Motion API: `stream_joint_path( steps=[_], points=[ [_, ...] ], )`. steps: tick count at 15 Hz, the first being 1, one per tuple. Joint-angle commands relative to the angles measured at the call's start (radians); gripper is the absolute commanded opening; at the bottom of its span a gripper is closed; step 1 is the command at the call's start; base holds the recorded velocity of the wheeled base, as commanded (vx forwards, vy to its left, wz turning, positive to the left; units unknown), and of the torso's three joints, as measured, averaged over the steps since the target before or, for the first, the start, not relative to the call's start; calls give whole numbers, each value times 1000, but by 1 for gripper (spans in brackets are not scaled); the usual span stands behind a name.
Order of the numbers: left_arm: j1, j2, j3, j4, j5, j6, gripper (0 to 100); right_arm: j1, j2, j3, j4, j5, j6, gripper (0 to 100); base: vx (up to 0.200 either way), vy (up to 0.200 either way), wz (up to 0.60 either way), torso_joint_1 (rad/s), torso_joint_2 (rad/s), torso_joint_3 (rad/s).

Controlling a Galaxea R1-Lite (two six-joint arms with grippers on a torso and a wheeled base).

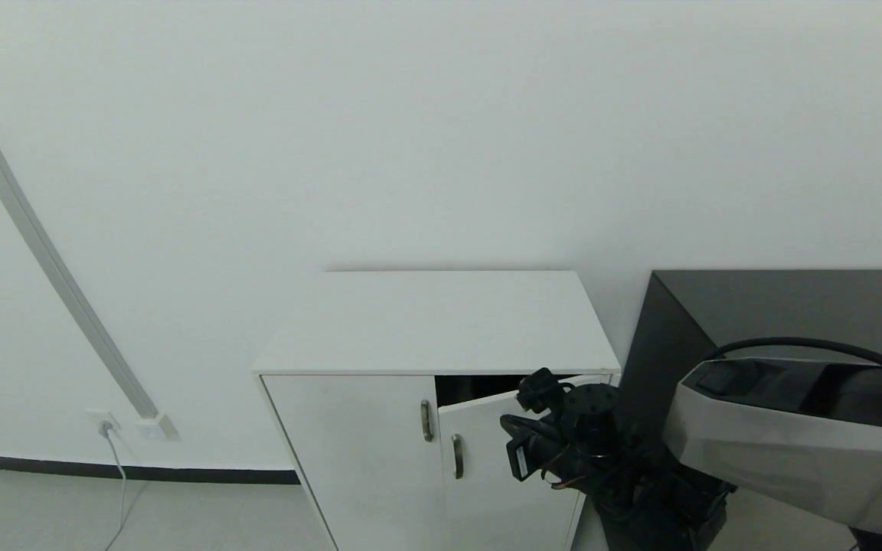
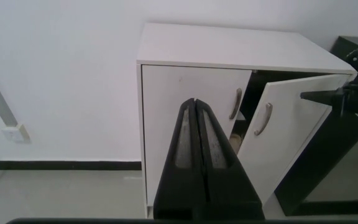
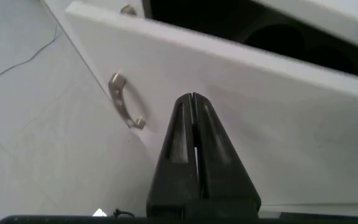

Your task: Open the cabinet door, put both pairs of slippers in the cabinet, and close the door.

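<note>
The white cabinet [image 1: 433, 321] stands against the wall. Its left door [image 1: 349, 444] is shut, and its right door [image 1: 487, 482] hangs partly open at the handle [image 1: 456, 456] side, leaving a dark gap above it. My right gripper [image 3: 193, 96] is shut with nothing in it, and its tips are close to the outer face of the right door [image 3: 260, 106], beside the handle [image 3: 124, 102]. It also appears near the door's upper part [image 2: 306, 96] [image 1: 533, 392]. My left gripper [image 2: 194, 102] is shut and empty, held back from the cabinet front [image 2: 191, 81]. Something tan [image 2: 235, 132] shows in the gap.
A black cabinet [image 1: 793, 306] stands right beside the white one, on its right. A wall socket with a cable [image 1: 104, 423] and a slanting wall trunking [image 1: 43, 252] are to the left. Bare tiled floor [image 1: 104, 513] lies in front of them.
</note>
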Motion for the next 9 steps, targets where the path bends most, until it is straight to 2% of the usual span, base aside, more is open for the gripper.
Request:
stream_joint_path(
  steps=[1,9],
  points=[
    [1,0,0,1,-1,0,0,-8,15,-38,16,-1,-1,0,0,0,0,0,0,0],
    [0,0,0,0,1,0,0,-59,79,-155,88,-4,-1,0,0,0,0,0,0,0]
  ],
)
